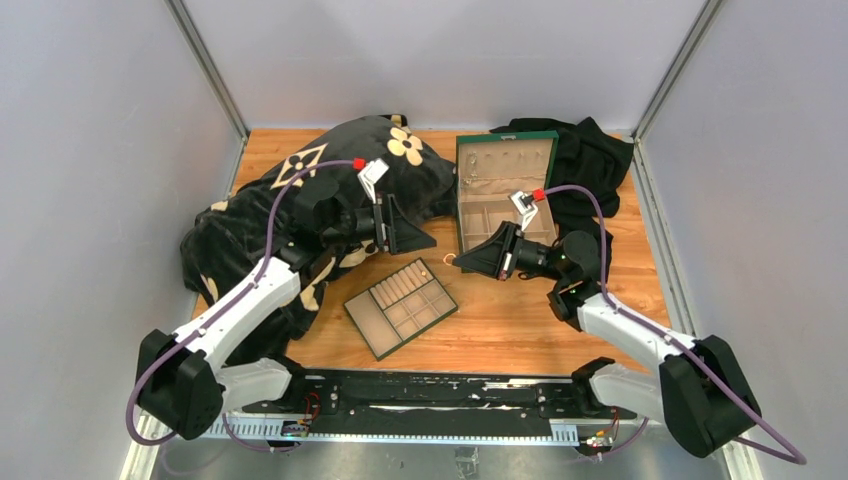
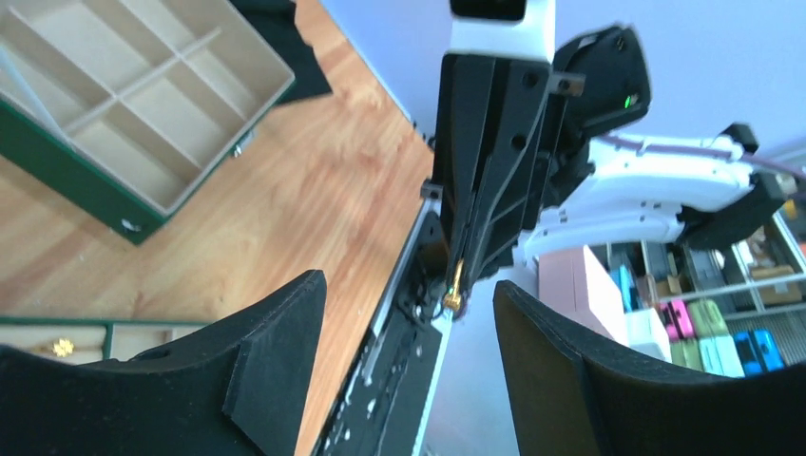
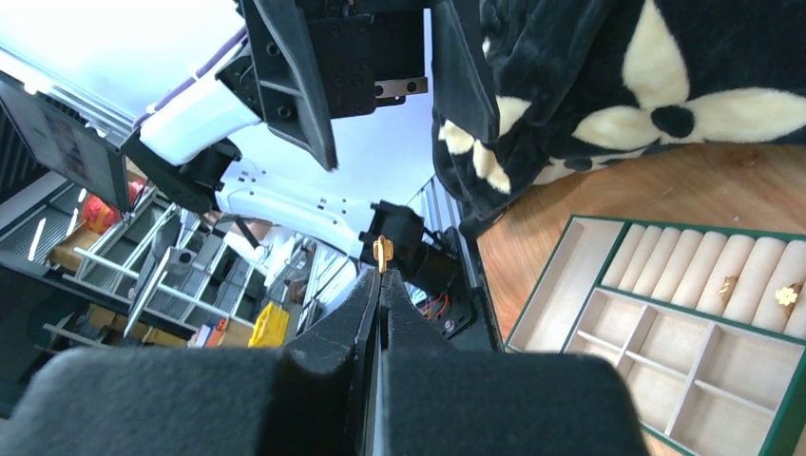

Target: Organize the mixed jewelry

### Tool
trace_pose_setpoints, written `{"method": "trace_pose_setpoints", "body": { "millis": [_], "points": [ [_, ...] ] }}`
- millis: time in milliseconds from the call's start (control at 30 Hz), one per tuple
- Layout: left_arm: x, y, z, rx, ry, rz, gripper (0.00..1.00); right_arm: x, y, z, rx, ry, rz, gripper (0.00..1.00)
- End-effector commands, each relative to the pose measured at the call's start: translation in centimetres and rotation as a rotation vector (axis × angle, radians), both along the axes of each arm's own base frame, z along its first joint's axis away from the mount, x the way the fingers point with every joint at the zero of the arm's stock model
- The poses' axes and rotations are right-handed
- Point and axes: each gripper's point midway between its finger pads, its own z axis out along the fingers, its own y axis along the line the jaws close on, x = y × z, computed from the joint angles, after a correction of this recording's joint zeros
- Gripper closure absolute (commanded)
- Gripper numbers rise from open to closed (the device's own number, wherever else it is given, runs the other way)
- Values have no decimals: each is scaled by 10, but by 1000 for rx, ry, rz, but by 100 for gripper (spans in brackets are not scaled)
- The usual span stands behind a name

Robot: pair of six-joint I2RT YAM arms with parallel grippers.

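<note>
Gold jewelry piece point(image 3: 382, 253) pinched in the right hand point(image 3: 380, 283) over the wooden table point(image 1: 520, 320); left hand point(image 2: 409, 290) open.

Saw black plush blanket point(image 1: 240, 235) patterned with cream flowers and diamonds, green box point(image 1: 459, 195) and green tray point(image 1: 364, 331) both lined beige, plain black cloth point(image 1: 595, 160), orange-brown wood-grain table point(image 1: 520, 320), tiny gold-coloured piece point(image 3: 382, 252), white-and-black arms point(image 1: 245, 300), purple cables point(image 1: 270, 230), red tags point(image 1: 359, 163).
</note>
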Motion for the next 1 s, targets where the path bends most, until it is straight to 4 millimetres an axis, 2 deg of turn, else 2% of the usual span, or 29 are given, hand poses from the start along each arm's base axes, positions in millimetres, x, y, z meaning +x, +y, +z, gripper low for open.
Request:
{"method": "trace_pose_setpoints", "body": {
  "millis": [0, 167, 333, 533, 800, 967],
  "points": [
    [20, -3, 25, -92, -7, 98, 30, 8, -3, 15, 101, 0, -52, 100],
    [23, 4, 28, -106, -10, 171, 25, 15, -4, 20, 134, -9, -93, 100],
    [19, 1, 18, -102, 39, 144, 25, 22, -4, 27, 160, -13, -130, 100],
    [15, -3, 20, -111, 62, 98, 28, 31, 3, 27, 173, 6, -151, 100],
    [10, -7, 16, -107, 89, 54, 21, 36, 14, 32, 200, 0, -140, 100],
    [10, -10, 13, -101, 94, 42, 24, 41, 17, 34, 208, -2, -140, 100]
  ]
}}
